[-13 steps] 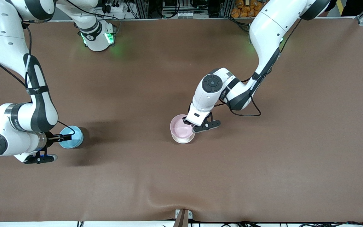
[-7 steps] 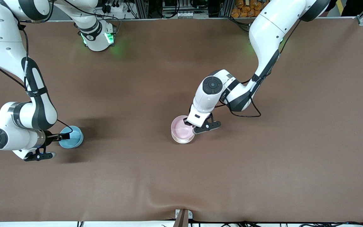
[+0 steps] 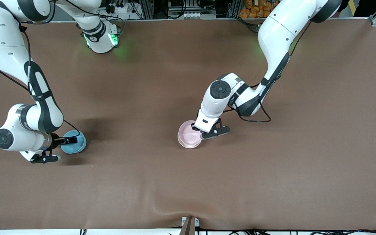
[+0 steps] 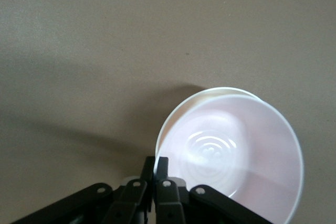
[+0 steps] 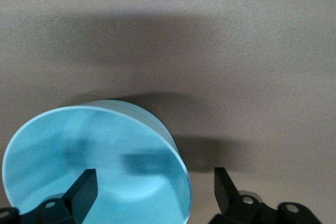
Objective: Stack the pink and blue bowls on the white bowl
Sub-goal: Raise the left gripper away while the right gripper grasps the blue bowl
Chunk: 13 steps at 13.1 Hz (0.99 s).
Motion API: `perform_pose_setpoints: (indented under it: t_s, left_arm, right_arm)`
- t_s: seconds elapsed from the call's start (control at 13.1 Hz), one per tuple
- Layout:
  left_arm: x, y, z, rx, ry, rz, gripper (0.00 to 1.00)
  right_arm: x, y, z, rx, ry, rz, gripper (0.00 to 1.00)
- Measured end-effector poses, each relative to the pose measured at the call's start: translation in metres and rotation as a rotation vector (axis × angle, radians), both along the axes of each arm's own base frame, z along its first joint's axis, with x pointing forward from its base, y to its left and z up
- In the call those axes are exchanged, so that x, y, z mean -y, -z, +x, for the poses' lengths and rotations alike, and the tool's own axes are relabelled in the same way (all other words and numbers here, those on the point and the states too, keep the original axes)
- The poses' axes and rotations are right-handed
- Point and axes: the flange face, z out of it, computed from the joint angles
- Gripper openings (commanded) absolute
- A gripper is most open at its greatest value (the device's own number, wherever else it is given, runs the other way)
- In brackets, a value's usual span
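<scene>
Your left gripper (image 3: 198, 133) is pinched on the pink bowl's (image 3: 188, 135) rim; that bowl sits nested in the white bowl (image 4: 210, 96) mid-table (image 3: 273, 169). Your right gripper (image 3: 72, 140), at the right arm's end, straddles the blue bowl's (image 3: 76, 144) wall, fingers spread, one inside and one outside, not clamped.

Risks: lifting the left gripper before letting go would drag the pink bowl off the stack. Closing the right gripper off-centre could tip or skid the glossy blue bowl.
</scene>
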Motion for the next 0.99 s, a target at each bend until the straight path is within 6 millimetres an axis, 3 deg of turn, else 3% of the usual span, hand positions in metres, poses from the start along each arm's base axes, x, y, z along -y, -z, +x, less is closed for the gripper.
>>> perform_pose_setpoints:
  t_s: [0.23, 0.31, 0.53, 0.69, 0.84, 0.99]
  left_arm:
    - [0.000, -0.001, 0.000, 0.002, 0.000, -0.002, 1.00]
    - [0.001, -0.003, 0.002, 0.009, 0.001, -0.004, 1.00]
    - [-0.007, -0.025, 0.017, 0.047, -0.008, 0.001, 1.00]
    - [-0.027, -0.061, 0.031, 0.061, -0.005, 0.041, 1.00]
    - [-0.059, -0.106, 0.045, 0.068, 0.007, 0.094, 1.00]
    - [-0.092, -0.150, 0.054, 0.061, -0.022, 0.116, 1.00]
  right_arm:
    - [0.002, 0.000, -0.001, -0.001, 0.005, 0.003, 0.80]
    - [0.002, 0.000, -0.001, -0.001, 0.004, 0.004, 0.63]
    - [0.002, 0.001, -0.002, -0.009, 0.006, 0.006, 0.43]
    - [0.003, 0.001, -0.002, -0.012, 0.008, 0.006, 0.29]
    - [0.004, 0.001, -0.003, -0.016, 0.007, 0.008, 0.00]
    - [0.003, -0.002, -0.003, -0.020, 0.002, 0.029, 0.00]
